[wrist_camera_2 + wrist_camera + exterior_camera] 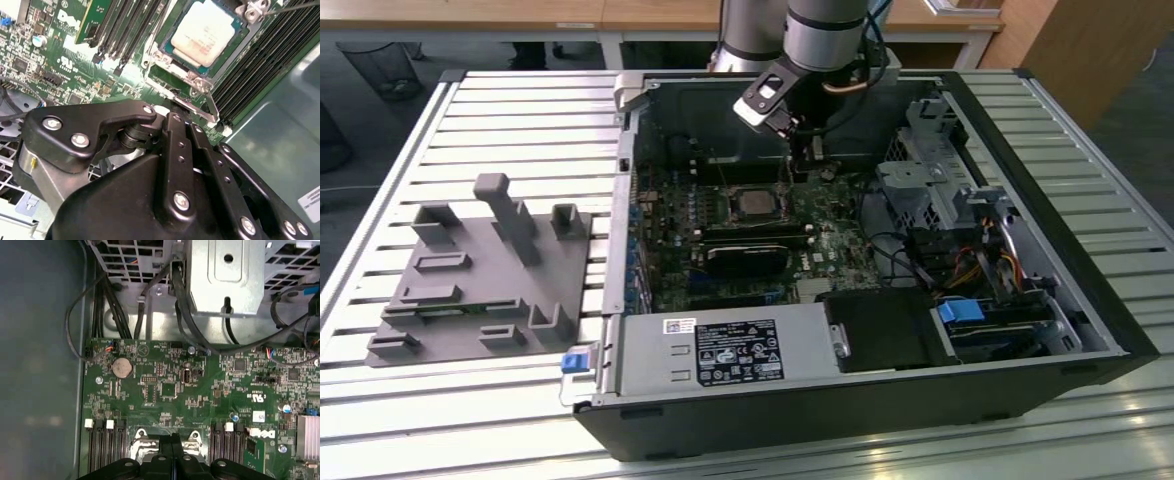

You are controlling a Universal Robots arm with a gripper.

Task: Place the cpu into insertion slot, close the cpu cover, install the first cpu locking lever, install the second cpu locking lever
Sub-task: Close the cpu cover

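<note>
Cpu [209, 31]: thin, light, stiff, fragile; judged best held by its edges. Gripper [170, 440] just beside cpu, jaws closed, apparently empty

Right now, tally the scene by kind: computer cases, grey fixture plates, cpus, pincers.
computer case: 1
grey fixture plate: 1
cpu: 1
pincer: 1
Total: 4
</note>
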